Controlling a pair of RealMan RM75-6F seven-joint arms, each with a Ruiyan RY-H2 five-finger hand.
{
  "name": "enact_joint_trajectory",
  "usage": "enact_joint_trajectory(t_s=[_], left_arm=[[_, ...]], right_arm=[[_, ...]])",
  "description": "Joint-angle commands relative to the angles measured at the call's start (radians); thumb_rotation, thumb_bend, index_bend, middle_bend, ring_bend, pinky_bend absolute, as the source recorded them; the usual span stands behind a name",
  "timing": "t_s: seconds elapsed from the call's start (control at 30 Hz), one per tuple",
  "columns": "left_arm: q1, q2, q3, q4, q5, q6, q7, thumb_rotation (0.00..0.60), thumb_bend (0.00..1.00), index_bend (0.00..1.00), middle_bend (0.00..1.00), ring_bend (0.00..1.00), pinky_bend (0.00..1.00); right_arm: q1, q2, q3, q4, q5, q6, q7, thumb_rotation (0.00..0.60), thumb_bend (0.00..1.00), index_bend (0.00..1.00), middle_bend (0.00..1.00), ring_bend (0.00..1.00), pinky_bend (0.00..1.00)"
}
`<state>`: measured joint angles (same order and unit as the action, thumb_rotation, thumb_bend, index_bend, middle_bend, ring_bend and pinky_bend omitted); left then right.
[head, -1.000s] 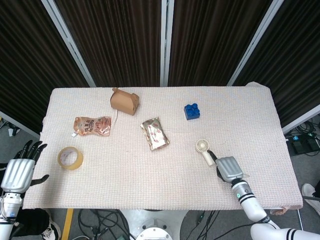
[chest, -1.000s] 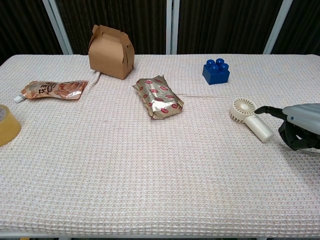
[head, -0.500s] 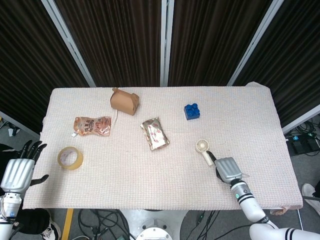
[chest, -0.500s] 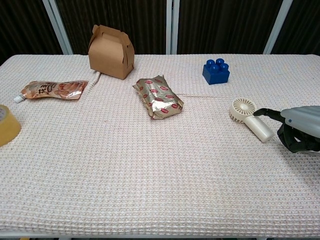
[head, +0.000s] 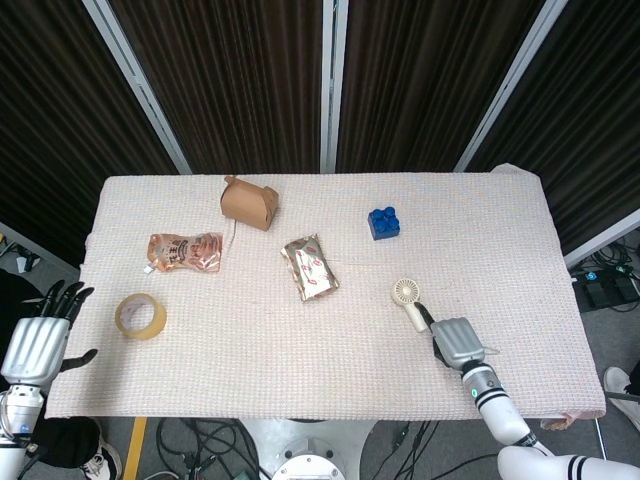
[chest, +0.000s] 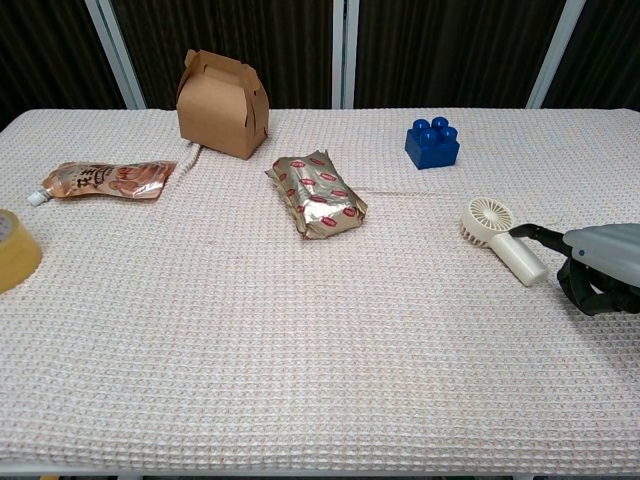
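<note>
1. Left robot hand (head: 40, 338): off the worktop (head: 250, 370) edge, fingers spread, holding nothing.
2. Handheld fan (chest: 503, 240): lying flat, right of centre.
3. Right robot hand (chest: 600, 262): just beside the fan's handle, fingers curled apart, empty. Likely the approach step; next calls for closing around the handle.

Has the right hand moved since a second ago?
Yes. In the chest view the right hand has slid slightly right and toward the table's near edge, away from the handheld fan, which stayed put.

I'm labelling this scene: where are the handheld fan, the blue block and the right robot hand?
handheld fan (chest: 487, 217): chest view, round head.
blue block (chest: 432, 145): chest view, front face.
right robot hand (head: 458, 342): head view, grey back.
</note>
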<state>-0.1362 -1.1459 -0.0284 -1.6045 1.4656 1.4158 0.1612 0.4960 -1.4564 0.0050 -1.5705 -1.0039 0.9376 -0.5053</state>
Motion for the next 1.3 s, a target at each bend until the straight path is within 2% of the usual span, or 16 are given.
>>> enact_joint_trajectory(t_s=[0.03, 0.27, 0.57, 0.73, 0.93, 1.0, 1.07, 1.13, 1.17, 1.2, 1.27, 1.3], left_arm=[[0.0, 0.001, -0.001, 0.0, 0.001, 0.002, 0.0, 0.6, 0.0, 0.13, 0.09, 0.03, 0.26], [0.0, 0.004, -0.003, -0.004, 0.005, 0.007, -0.001, 0.6, 0.0, 0.13, 0.09, 0.03, 0.26], [0.0, 0.005, -0.004, -0.014, 0.009, 0.014, 0.008, 0.6, 0.0, 0.13, 0.09, 0.03, 0.26], [0.005, 0.003, -0.006, -0.013, 0.006, 0.023, 0.01, 0.6, 0.0, 0.13, 0.09, 0.03, 0.26], [0.01, 0.008, -0.009, -0.025, 0.008, 0.035, 0.015, 0.6, 0.0, 0.13, 0.09, 0.03, 0.26], [0.011, 0.012, -0.009, -0.031, 0.009, 0.037, 0.017, 0.6, 0.0, 0.13, 0.09, 0.03, 0.26], [0.011, 0.015, -0.009, -0.034, 0.008, 0.037, 0.019, 0.6, 0.0, 0.13, 0.09, 0.03, 0.26], [0.009, 0.018, -0.01, -0.035, 0.004, 0.033, 0.022, 0.6, 0.0, 0.13, 0.09, 0.03, 0.26], [0.009, 0.02, -0.01, -0.038, 0.002, 0.03, 0.022, 0.6, 0.0, 0.13, 0.09, 0.03, 0.26], [0.009, 0.021, -0.01, -0.039, 0.002, 0.03, 0.021, 0.6, 0.0, 0.13, 0.09, 0.03, 0.26], [0.011, 0.021, -0.009, -0.039, 0.005, 0.034, 0.018, 0.6, 0.0, 0.13, 0.09, 0.03, 0.26], [0.012, 0.02, -0.009, -0.037, 0.006, 0.035, 0.017, 0.6, 0.0, 0.13, 0.09, 0.03, 0.26]], right_arm=[[0.001, -0.001, 0.003, -0.001, -0.006, 0.006, 0.01, 0.6, 1.0, 0.09, 0.98, 0.88, 0.91], [-0.024, 0.053, 0.025, -0.061, -0.103, 0.087, 0.094, 0.6, 1.0, 0.09, 0.98, 0.88, 0.91], [-0.099, 0.174, 0.031, -0.16, -0.296, 0.277, 0.201, 0.6, 1.0, 0.1, 0.98, 0.88, 0.91], [-0.177, 0.194, 0.037, -0.065, -0.432, 0.476, 0.257, 0.6, 1.0, 0.09, 0.98, 0.88, 0.91], [-0.268, 0.204, 0.036, 0.072, -0.481, 0.632, 0.302, 0.6, 1.0, 0.11, 0.98, 0.88, 0.91], [-0.294, 0.198, 0.031, 0.116, -0.499, 0.669, 0.34, 0.6, 1.0, 0.11, 0.96, 0.85, 0.88], [-0.311, 0.191, 0.025, 0.151, -0.51, 0.685, 0.366, 0.6, 0.94, 0.11, 0.88, 0.77, 0.82], [-0.325, 0.198, 0.012, 0.152, -0.489, 0.656, 0.361, 0.6, 0.78, 0.08, 0.67, 0.57, 0.65], [-0.33, 0.208, 0.007, 0.138, -0.47, 0.63, 0.338, 0.6, 0.69, 0.04, 0.51, 0.42, 0.5], [-0.331, 0.215, 0.003, 0.125, -0.457, 0.608, 0.327, 0.6, 0.6, 0.01, 0.32, 0.23, 0.3], [-0.334, 0.218, 0.01, 0.113, -0.447, 0.602, 0.323, 0.6, 0.47, 0.0, 0.06, 0.03, 0.06], [-0.337, 0.214, 0.013, 0.118, -0.455, 0.608, 0.341, 0.6, 0.43, 0.0, 0.01, 0.0, 0.0]])
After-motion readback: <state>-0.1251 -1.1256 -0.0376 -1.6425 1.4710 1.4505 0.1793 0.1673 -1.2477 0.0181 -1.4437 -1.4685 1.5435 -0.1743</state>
